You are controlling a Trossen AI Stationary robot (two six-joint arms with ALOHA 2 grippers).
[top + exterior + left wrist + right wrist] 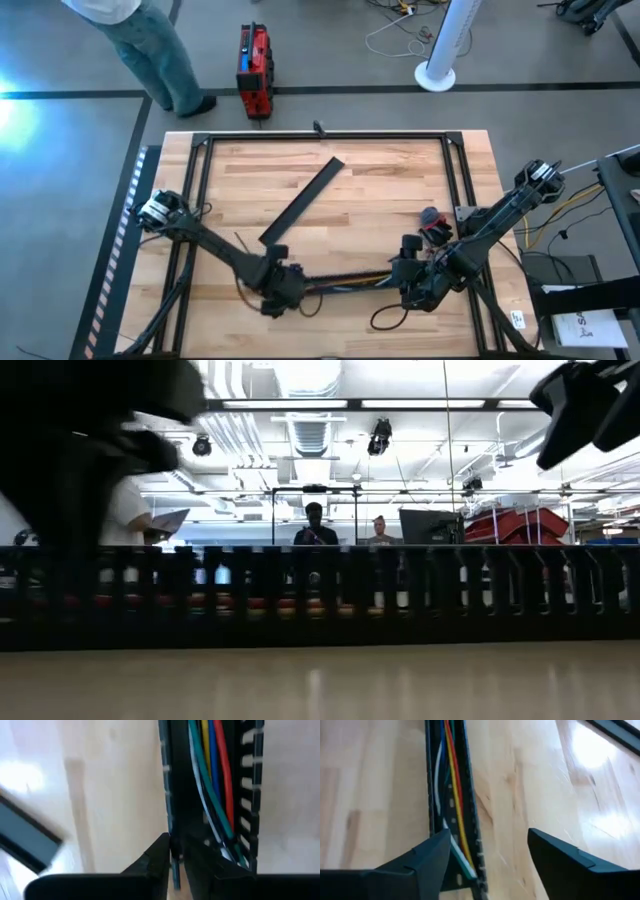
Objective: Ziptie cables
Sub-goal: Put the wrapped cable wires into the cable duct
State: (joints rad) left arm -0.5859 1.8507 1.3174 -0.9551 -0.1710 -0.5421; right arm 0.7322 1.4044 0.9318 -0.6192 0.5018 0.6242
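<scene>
From above, your cables (345, 283) are a thin band with yellow and other colours showing between the arms, well in from the desk's (400, 170) near edge. The wrist views show them lying inside a slotted black bar (250, 795). The left pincer (181, 857) is nearly closed on that bar's wall; the right pincer (487, 855) stands open, one finger beside the bar.

The whole table (330, 200) and both arms are seen from straight above in the high view. From tabletop level, the slotted bar (320, 595) is viewed close, with the room behind. The same bar (250, 795) and its cables (451, 780) are looked down upon closely by both wrist cameras.
</scene>
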